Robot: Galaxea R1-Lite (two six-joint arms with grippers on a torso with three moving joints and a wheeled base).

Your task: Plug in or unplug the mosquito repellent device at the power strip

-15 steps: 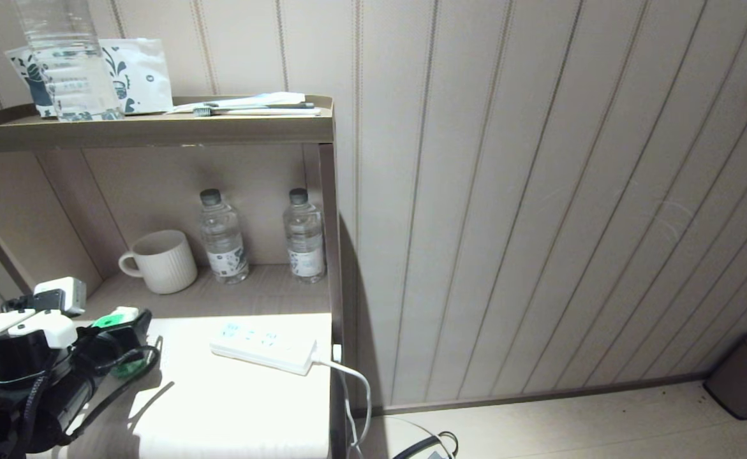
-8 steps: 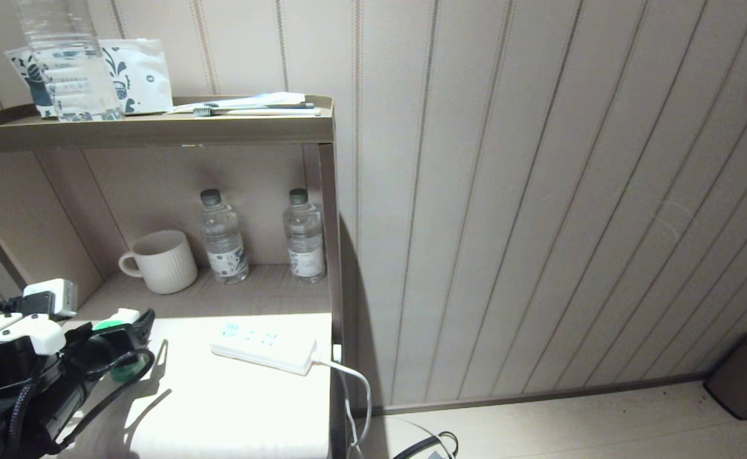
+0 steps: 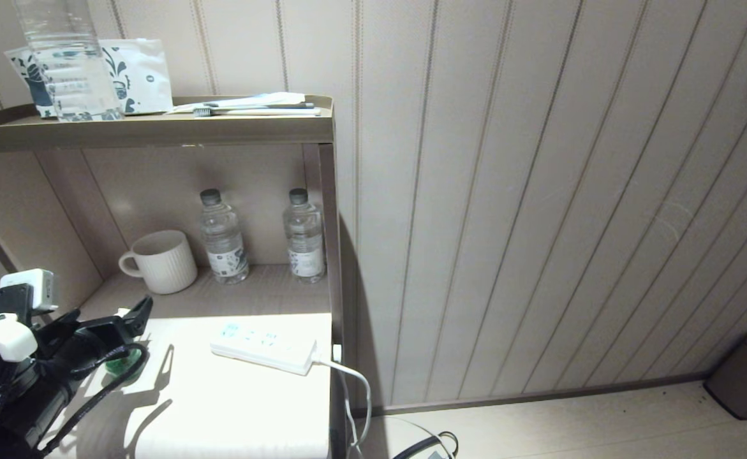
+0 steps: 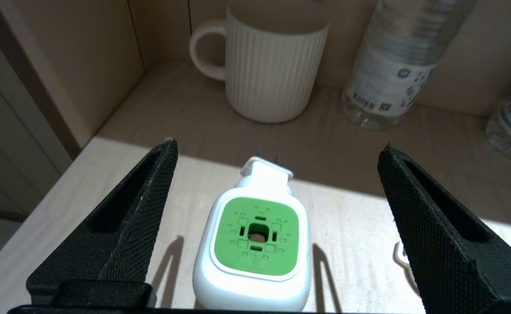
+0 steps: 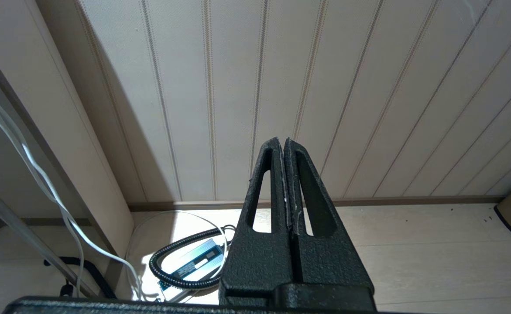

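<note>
The mosquito repellent device stands upright on the pale shelf surface, squarely between the two black fingers of the left gripper, touching neither. The left wrist view shows its white cap with a green vented square on top and two metal prongs pointing away from the fingers toward a ribbed white mug; a clear water bottle stands beside the mug, beyond the far finger. The fingers are spread wide, with bare shelf on either side of the device.

In the head view the left gripper hides most of the device; only a bit of its green bottle shows below the fingers. That view alone shows the power strip, lying flat on the same shelf well apart from the fingers, unoccupied, its white cord dropping over the shelf edge.

The right gripper appears only in its own wrist view, hanging over the floor beside the paneled wall, fingers pressed together on nothing.
</note>
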